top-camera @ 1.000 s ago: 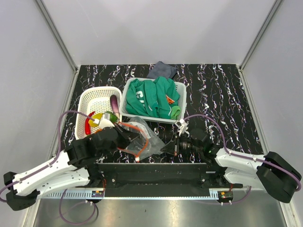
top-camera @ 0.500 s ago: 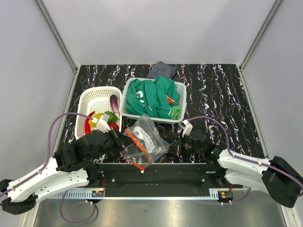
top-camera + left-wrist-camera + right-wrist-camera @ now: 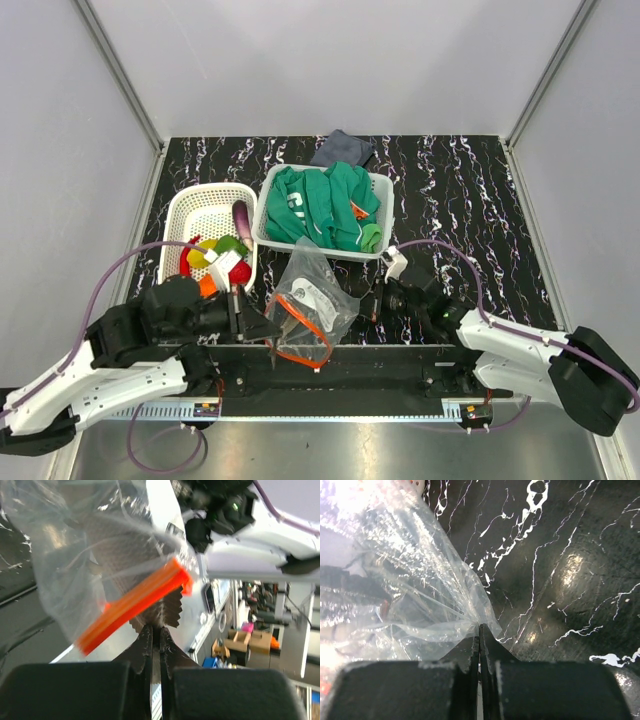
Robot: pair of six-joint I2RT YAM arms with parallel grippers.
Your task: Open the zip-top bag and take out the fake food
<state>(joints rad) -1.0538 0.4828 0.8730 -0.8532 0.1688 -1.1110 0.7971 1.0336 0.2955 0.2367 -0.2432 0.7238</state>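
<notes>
Emptying of the bag (image 3: 312,300) over the table's (image 3: 480,200) near edge: left gripper (image 3: 155,630) drawing the grey-brown toy fish out past the orange zip strip (image 3: 132,602), right gripper (image 3: 480,627) clamped on the opposite corner. The other toy food (image 3: 215,250) lies in the white basket (image 3: 180,215). Firm pinches should prevent slipping or tearing.

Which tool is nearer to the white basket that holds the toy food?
Left. The left tool sits just off the food basket's near right corner; the right tool is farther right, beyond the zip-top bag.
</notes>
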